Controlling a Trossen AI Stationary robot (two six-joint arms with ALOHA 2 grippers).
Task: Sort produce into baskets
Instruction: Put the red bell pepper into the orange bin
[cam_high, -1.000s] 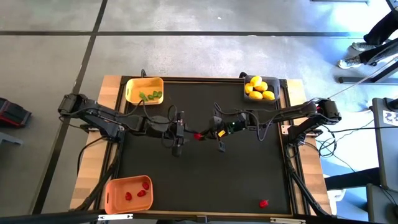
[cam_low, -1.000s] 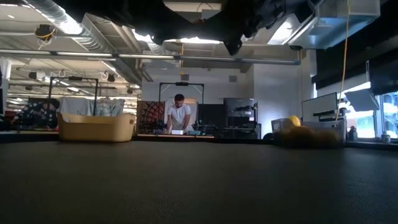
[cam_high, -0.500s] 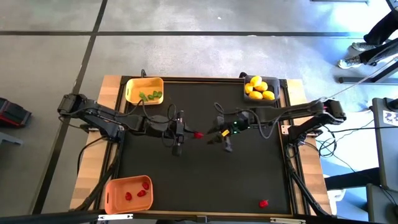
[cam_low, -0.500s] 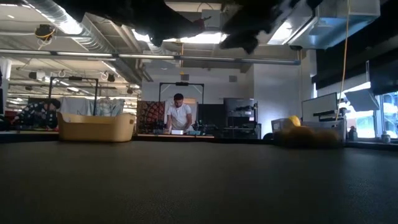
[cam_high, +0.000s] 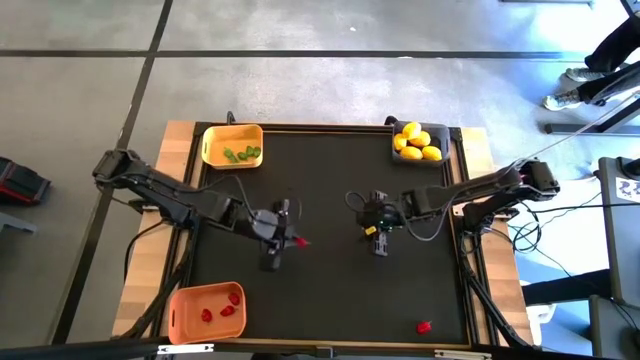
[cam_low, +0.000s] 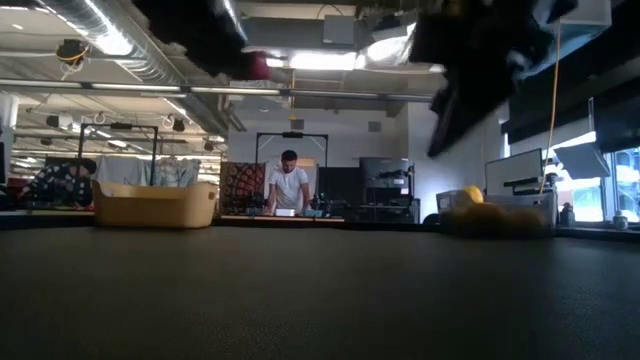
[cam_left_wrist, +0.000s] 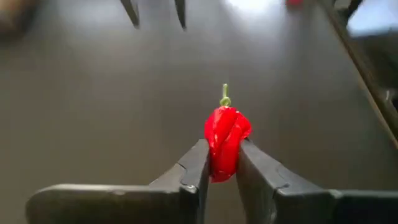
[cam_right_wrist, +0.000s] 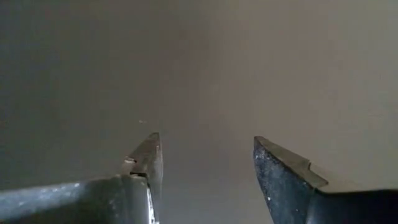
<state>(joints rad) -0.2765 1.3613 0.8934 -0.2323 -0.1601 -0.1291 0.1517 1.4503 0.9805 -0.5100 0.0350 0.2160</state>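
Observation:
My left gripper (cam_high: 290, 239) hangs above the table's middle, shut on a small red pepper-like piece (cam_left_wrist: 225, 134) with a green stem. My right gripper (cam_high: 380, 246) hangs to its right, open and holding nothing (cam_right_wrist: 205, 149). The yellow basket (cam_high: 214, 146) at the far left holds green pieces. At the far right, the dark grey basket (cam_high: 445, 140) holds yellow lemons (cam_high: 415, 141). The orange basket (cam_high: 185, 310) at the near left holds red pieces. Another red piece (cam_high: 424, 326) lies on the mat near the front edge. My left gripper pinches the red piece's lower body (cam_left_wrist: 221, 167), the end away from the stem, between its two fingertips. The fingers come from the table's left. The green stem (cam_left_wrist: 224, 96) points away from the gripper. In the low view the piece (cam_low: 258, 66) hangs well clear of the table.
The black mat (cam_high: 330, 290) lies bare between the baskets, and its wooden border (cam_high: 480, 150) shows at the sides. Cables trail from both arms. In the low view a person (cam_low: 290, 185) stands in the room far behind the table.
The red piece was between both grippers. My right gripper has opened, let go and drawn back toward the table's right edge. My left gripper has kept hold and carried the piece toward the near edge and slightly left, clear of the table.

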